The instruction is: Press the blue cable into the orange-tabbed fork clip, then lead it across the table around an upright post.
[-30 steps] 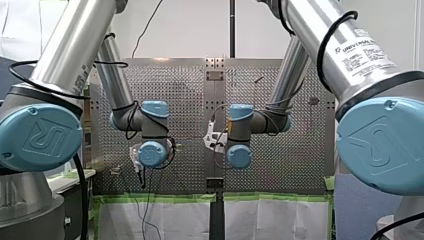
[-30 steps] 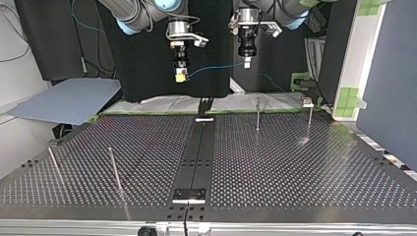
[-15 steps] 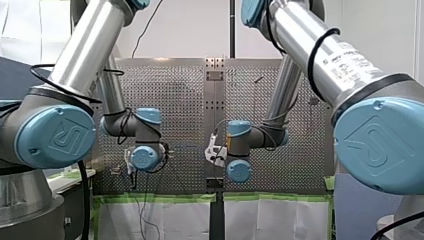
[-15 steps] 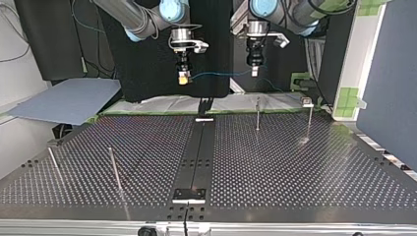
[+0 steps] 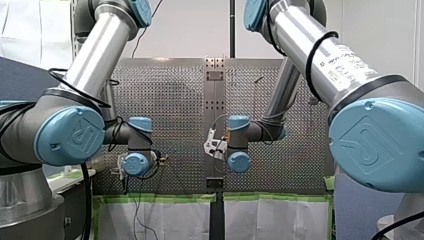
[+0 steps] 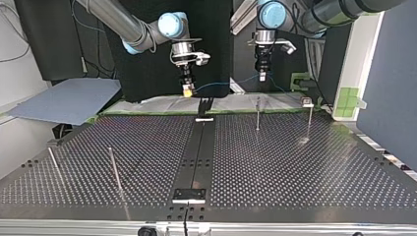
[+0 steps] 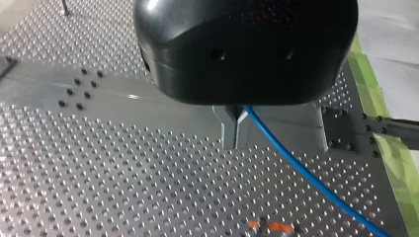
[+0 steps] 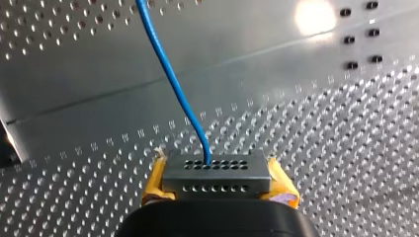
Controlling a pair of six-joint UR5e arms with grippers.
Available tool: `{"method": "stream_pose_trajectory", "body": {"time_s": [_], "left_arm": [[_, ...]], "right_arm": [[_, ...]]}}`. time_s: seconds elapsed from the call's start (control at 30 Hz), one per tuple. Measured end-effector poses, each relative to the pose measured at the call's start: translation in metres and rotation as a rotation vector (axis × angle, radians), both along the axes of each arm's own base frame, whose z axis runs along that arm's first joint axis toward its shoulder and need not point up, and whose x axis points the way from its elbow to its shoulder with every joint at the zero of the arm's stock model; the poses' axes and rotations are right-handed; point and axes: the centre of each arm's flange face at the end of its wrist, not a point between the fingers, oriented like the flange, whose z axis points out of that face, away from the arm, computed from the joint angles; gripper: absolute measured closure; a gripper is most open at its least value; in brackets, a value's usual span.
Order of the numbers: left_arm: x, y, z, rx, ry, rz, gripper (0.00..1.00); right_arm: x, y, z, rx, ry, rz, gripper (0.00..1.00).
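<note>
At the arms' edge of the tabletop point(image 6: 295, 167), left tool point(image 7: 236, 144) and right tool point(image 8: 216, 173) each gripped the blue cable point(image 7: 316, 185).
From the left tool, pinched shut on it, the cable ran out aslant over the tabletop. The orange tab of the fork clip point(image 7: 271, 227) showed just ahead of that tool, beside the cable's line but apart from it. The right tool, yellow-padded, was clamped on the same cable further along, the span between them lying roughly level, side to side. An upright post point(image 6: 257, 112) stood on the tabletop near the left tool. By my judgement the left arm was nearer the fork clip, so the press fell to it.
</note>
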Motion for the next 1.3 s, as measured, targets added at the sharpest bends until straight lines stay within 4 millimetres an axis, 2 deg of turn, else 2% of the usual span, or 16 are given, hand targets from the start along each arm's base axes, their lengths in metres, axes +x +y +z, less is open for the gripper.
{"method": "stream_pose_trajectory", "body": {"time_s": [0.2,0.4,0.57,1.03,1.17,1.3], "left_arm": [[0.001,0.013,-0.021,-0.009,0.038,0.024,0.98],[-0.011,0.015,-0.046,0.019,0.131,0.005,0.98],[-0.008,0.014,-0.053,0.033,0.168,-0.006,0.98],[0.05,0.003,-0.044,0.005,0.17,-0.008,0.98],[0.07,0.01,-0.039,-0.004,0.15,0.027,0.98],[0.086,0.026,-0.036,-0.012,0.136,0.059,0.98]], "right_arm": [[0.002,-0.009,-0.014,0.013,0.019,0.032,1.0],[0.002,-0.021,-0.04,0.035,0.039,0.03,1.0],[-0.004,-0.027,-0.067,0.058,0.058,0.024,1.0],[-0.017,-0.044,-0.104,0.088,0.088,0.02,1.0],[-0.017,-0.044,-0.116,0.098,0.098,0.029,1.0],[-0.015,-0.045,-0.125,0.105,0.105,0.04,1.0]]}}
